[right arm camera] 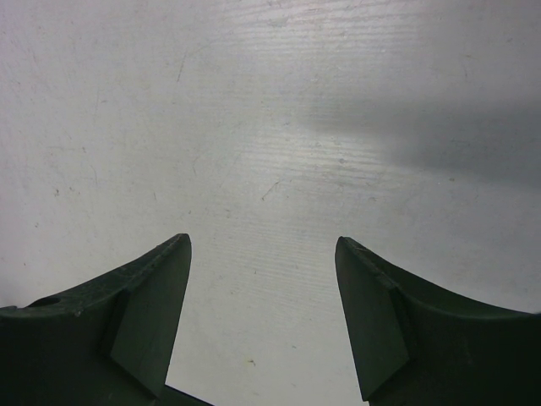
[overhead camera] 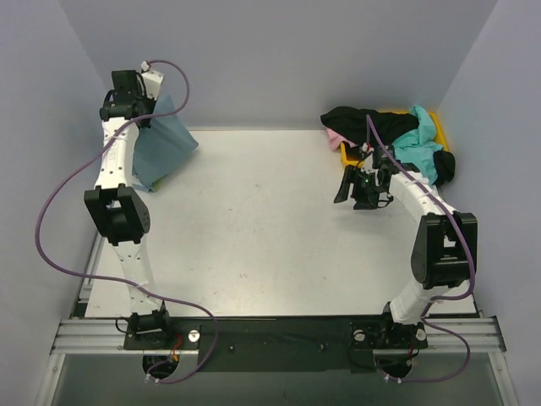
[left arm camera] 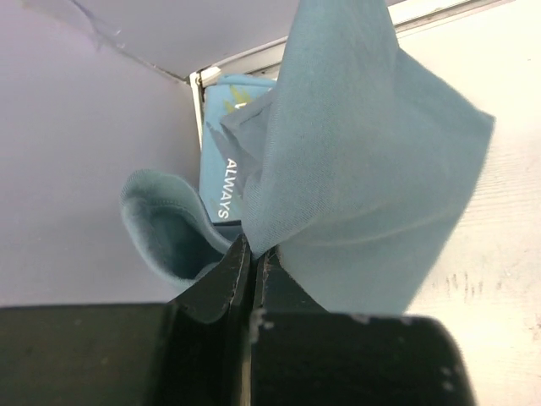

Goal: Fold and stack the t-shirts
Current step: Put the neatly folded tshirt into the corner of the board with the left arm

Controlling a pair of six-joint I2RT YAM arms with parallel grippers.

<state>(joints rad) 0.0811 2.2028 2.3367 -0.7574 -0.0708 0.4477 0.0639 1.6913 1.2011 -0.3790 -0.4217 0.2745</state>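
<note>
1. The light-blue shirt [left arm camera: 221, 173], at the counter's far left corner, is mostly covered by the slate-teal shirt [left arm camera: 355, 169]; only "ALWAYS" can be read.
2. The yellow bin [overhead camera: 347, 156], at the far right corner, is largely buried under heaped shirts [overhead camera: 389, 127].
3. The fingers [right arm camera: 152, 313] of the right gripper [right arm camera: 262, 241] are parted over the bare counter.

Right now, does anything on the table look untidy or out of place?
At the far right, a heap of t-shirts, black, pink and turquoise, spills over the rim of the yellow bin. At the far left, the left gripper pinches the slate-teal t-shirt, hanging crumpled by the light-blue t-shirt.
</note>
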